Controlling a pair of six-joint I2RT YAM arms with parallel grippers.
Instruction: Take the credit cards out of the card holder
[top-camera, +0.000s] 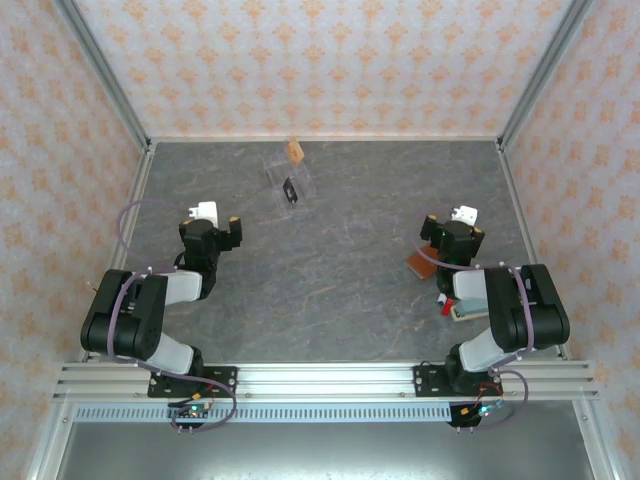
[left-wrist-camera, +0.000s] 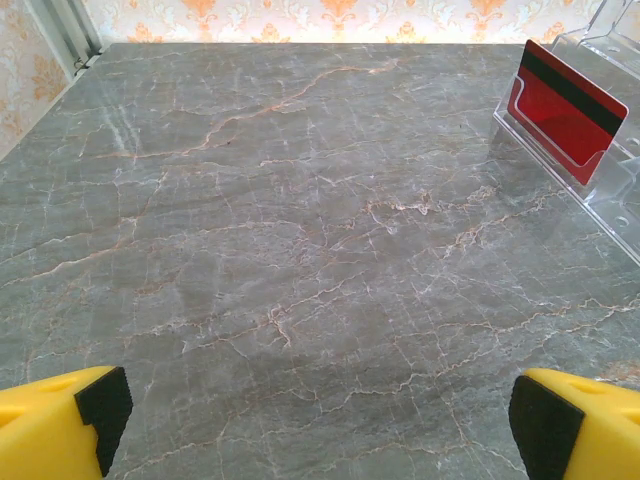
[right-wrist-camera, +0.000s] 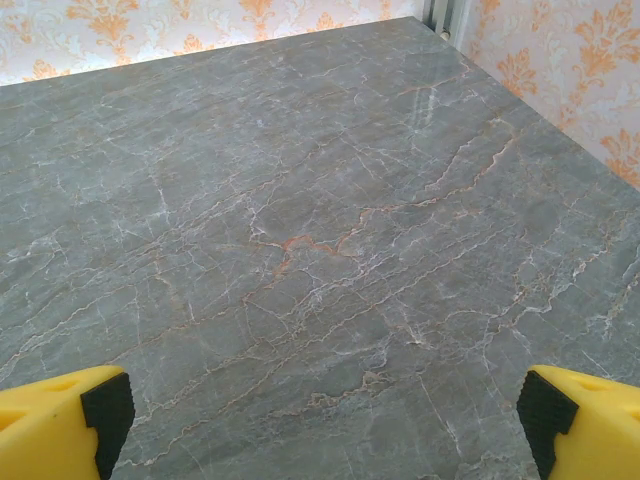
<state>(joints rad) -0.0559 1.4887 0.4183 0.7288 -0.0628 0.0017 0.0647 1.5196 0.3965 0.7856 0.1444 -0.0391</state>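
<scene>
Left tool (left-wrist-camera: 320, 415) and right tool (right-wrist-camera: 320, 412) gape wide, empty. Red credit card (left-wrist-camera: 560, 105) stands in a clear stand (left-wrist-camera: 605, 190) ahead-right of the left tool — brown card holder (top-camera: 421, 264) just beside the right.

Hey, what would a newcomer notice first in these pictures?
A red card with a black stripe stands in a clear stand at the far middle of the table. A brown wallet lies beside the right arm, toward the right side.

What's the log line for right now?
left hand: open, empty | right hand: open, empty | red card: in clear stand
</scene>
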